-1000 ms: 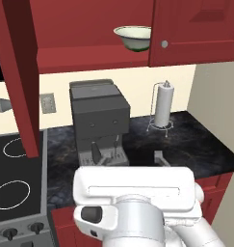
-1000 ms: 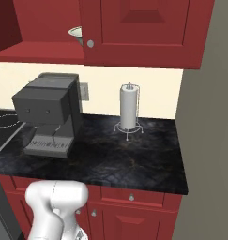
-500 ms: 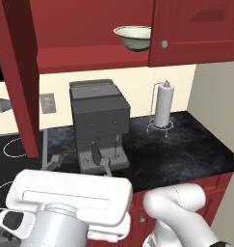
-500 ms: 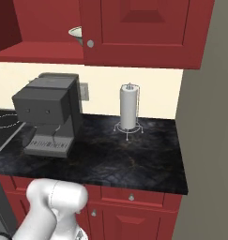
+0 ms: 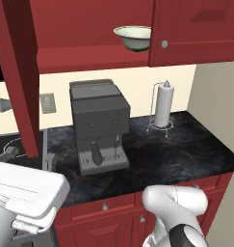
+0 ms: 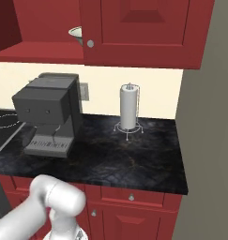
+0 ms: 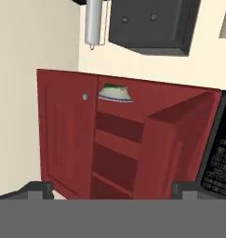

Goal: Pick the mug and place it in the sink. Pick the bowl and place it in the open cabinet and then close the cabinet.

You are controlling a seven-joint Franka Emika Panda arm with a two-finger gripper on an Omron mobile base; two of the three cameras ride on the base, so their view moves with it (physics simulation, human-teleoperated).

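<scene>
My gripper [image 7: 112, 188] stands released, its two dark finger tips [image 7: 37, 188] wide apart at the bottom of the hand view with nothing between them. That view is rolled over (the room appears upside down in it), and it looks at the cabinet [image 7: 68, 135] from some way off.

The bowl [image 5: 133, 37] sits upright on the lowest red shelf [image 5: 89, 57] of the cabinet, at the right end of the open bay, just beside the edge of the shut right-hand door [image 5: 195, 29]. From the right base view only a sliver of the bowl's rim shows past that door, close to the round silver knob [image 6: 90, 43]. The left-hand door [image 5: 19, 72] stands swung out toward me, edge on in the left base view and hanging down in front of the stovetop.

Below the cabinet lies the dark marbled counter [image 6: 134, 159]. A grey coffee machine [image 5: 99, 125] stands on it under the open bay, its back near the cream wall. To its right, well apart, a paper towel roll [image 6: 128, 107] stands upright on a wire holder, also near the wall. A stovetop [image 6: 3, 126] adjoins the counter at far left. A wall outlet [image 5: 47, 102] is on the wall left of the machine. Red drawer fronts [image 6: 134, 197] run along the near edge of the counter. In the hand view a microwave keypad [image 7: 219, 162] borders the open door.
</scene>
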